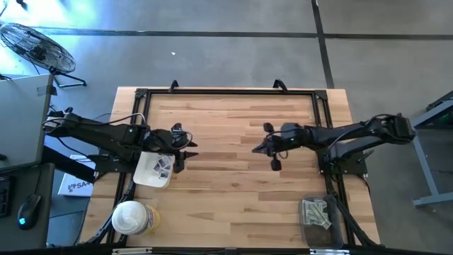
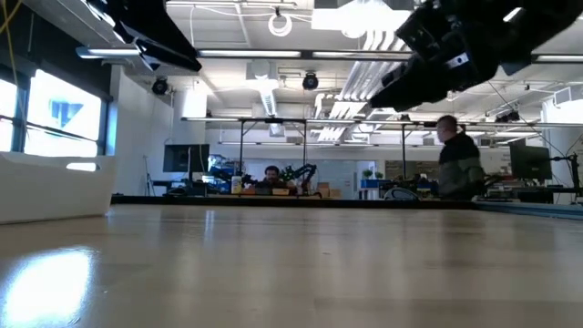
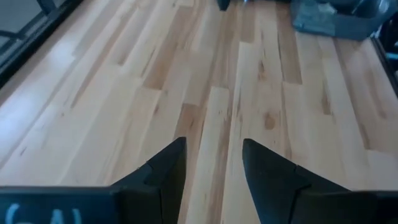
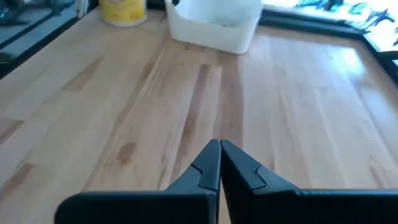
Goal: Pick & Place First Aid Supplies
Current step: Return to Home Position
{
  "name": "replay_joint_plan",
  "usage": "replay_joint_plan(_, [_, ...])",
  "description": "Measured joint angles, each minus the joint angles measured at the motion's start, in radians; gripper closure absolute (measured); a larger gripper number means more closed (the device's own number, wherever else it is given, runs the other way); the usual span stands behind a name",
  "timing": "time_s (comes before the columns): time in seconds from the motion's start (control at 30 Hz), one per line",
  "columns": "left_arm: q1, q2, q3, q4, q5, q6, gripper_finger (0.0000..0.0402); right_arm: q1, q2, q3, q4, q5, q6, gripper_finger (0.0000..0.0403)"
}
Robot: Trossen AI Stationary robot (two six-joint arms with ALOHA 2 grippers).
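Several first aid supplies lie in two containers. Square white packets with dark print lie in a white tray at the table's left. Pale grey-green strips lie in a dark bin at the near right. My left gripper hangs just right of the tray, open, with nothing between its fingers. My right gripper hangs over the middle of the table, shut and empty, pointing toward the tray.
A round tub with a white lid stands at the near left corner, its yellow side showing beside the tray. Bare wood lies between the two grippers. A black frame runs along the table's far edge.
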Motion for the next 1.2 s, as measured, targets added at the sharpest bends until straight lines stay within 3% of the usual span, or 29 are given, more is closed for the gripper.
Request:
replay_joint_plan(0.3, [0.181, -0.082, 0.000, 0.008, 0.129, 0.066, 0.0246, -0.005, -0.231, -0.246, 0.254, -0.003, -0.006, 0.0402])
replay_joint_plan(0.6, [0.375, -0.071, -0.006, 0.037, 0.213, 0.077, 0.0246, -0.004, -0.496, -0.506, 0.441, -0.006, 0.052, 0.0401])
replay_joint_plan(0.87, [0.406, -0.114, -0.230, 0.370, 0.216, 0.105, 0.0246, -0.004, -0.568, -0.519, 0.380, 0.002, 0.046, 0.0399])
replay_joint_plan(1.03, [0.427, -0.152, -0.314, 0.391, 0.222, 0.078, 0.0246, -0.004, -0.566, -0.519, 0.379, 0.014, 0.045, 0.0400])
replay_joint_plan(1.2, [0.429, -0.208, -0.383, 0.433, 0.292, 0.077, 0.0246, -0.004, -0.565, -0.519, 0.378, 0.098, 0.093, 0.0396])
